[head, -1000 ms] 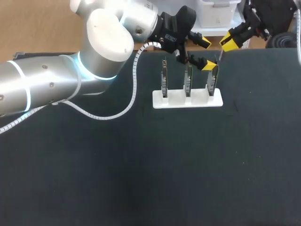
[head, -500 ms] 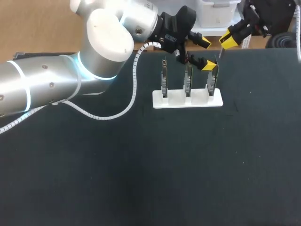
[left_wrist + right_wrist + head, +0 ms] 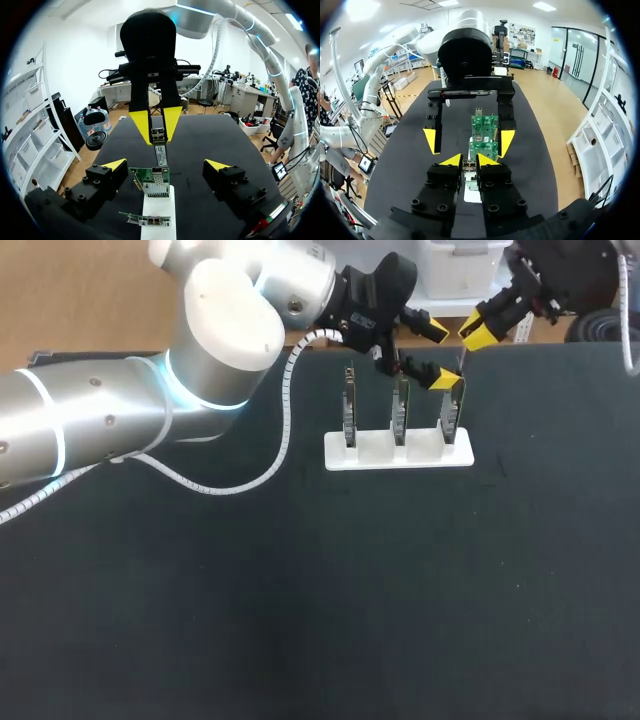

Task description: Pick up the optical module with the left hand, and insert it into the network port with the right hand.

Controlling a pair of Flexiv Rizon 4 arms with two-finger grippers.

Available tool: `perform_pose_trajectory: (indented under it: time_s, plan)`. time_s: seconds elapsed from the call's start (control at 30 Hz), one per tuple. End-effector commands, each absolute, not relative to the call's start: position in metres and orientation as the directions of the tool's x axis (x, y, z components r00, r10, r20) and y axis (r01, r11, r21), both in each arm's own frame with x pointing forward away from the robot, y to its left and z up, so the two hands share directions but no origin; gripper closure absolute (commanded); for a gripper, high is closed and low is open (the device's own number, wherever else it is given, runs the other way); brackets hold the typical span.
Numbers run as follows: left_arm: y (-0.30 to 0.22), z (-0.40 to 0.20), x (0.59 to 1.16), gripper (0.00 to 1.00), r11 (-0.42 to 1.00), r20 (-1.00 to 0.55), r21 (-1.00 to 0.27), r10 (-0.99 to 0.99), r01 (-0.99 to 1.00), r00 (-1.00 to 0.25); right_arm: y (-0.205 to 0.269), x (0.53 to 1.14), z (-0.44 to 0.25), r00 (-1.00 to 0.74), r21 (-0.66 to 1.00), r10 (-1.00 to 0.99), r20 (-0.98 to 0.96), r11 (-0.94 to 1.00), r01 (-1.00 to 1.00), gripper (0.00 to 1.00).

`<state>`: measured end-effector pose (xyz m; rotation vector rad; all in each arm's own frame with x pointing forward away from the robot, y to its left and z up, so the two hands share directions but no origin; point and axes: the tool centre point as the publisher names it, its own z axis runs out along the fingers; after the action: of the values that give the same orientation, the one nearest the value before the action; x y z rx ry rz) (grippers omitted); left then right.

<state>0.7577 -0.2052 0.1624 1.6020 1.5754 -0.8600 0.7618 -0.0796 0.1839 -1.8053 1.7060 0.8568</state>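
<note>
On the black bench (image 3: 300,590), at the head view's upper middle, a white slotted holder (image 3: 398,451) carries three upright green circuit boards (image 3: 150,176). The left hand (image 3: 440,354) is spread apart astride the rightmost. The slim silver metal optical module (image 3: 161,155) is clamped in the right hand (image 3: 465,161), just above that board.

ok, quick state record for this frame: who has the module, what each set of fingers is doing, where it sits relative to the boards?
left gripper: fingers open, one on either side of the end board, holding nothing
right gripper: fingers shut on the optical module
optical module: hangs from the right gripper, between the left fingers, just above the end board; contact unclear
boards: three, upright in the white holder
insertion: appears not seated yet
</note>
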Motion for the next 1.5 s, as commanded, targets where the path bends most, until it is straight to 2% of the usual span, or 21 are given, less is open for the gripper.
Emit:
perform_pose_trajectory:
  time_s: [0.03,1.5]
  plan:
    - [-0.205,0.162,0.757,0.0,0.007,-0.855,0.042,0.518,0.999,0.032,-0.078,0.764,0.185,0.012,0.063,-0.678,-0.735,-0.087,-0.994,1.0]
    - [-0.205,0.162,0.757,0.0,0.007,-0.855,0.042,0.518,0.999,0.032,-0.077,0.761,0.174,0.011,0.041,-0.71,-0.704,-0.055,-0.998,1.0]
